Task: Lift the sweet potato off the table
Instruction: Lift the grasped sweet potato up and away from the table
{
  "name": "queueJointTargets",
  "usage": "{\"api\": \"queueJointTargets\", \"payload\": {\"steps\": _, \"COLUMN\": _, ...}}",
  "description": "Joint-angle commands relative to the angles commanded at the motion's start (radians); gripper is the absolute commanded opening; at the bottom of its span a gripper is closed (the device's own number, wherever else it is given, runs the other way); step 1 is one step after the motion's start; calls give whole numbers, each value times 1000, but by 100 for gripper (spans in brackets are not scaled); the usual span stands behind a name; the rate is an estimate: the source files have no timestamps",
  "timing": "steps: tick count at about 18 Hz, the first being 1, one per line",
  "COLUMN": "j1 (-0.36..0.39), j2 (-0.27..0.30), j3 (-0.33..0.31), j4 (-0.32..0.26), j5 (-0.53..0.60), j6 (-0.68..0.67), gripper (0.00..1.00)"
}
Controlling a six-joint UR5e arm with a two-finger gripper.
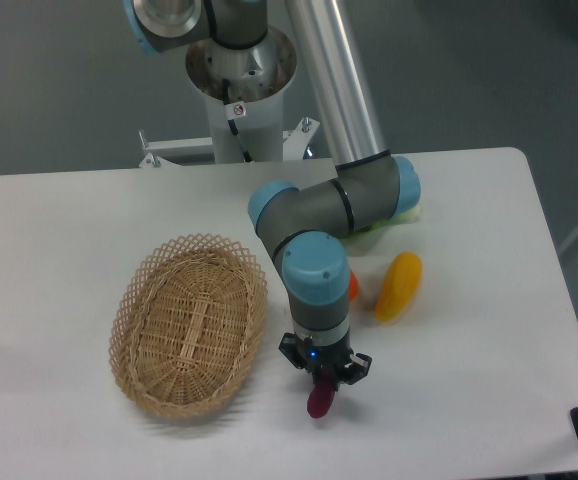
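Note:
The sweet potato [319, 401] is a small dark purple-magenta tuber near the front of the white table [469, 400]. Only its lower end shows below my gripper [323, 384]. The gripper points straight down and its fingers are closed around the tuber's upper part. Whether the tuber rests on the table or hangs just above it cannot be told.
An oval wicker basket [189, 325] lies left of the gripper. A yellow-orange oblong vegetable [399, 285] lies to the right behind the arm. An orange fruit [352, 286] and a pale green item [394, 220] are partly hidden by the arm.

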Motion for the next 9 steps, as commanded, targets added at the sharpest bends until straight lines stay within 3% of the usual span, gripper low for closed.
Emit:
{"api": "queueJointTargets", "payload": {"steps": 3, "j1": 46, "j2": 15, "j3": 51, "j4": -34, "j5": -32, "j6": 35, "gripper": 29}}
{"api": "queueJointTargets", "payload": {"steps": 7, "j1": 126, "j2": 80, "j3": 135, "j4": -216, "j5": -109, "j6": 162, "gripper": 29}}
{"api": "queueJointTargets", "payload": {"steps": 9, "j1": 164, "j2": 110, "j3": 149, "j4": -268, "j5": -130, "j6": 212, "gripper": 29}}
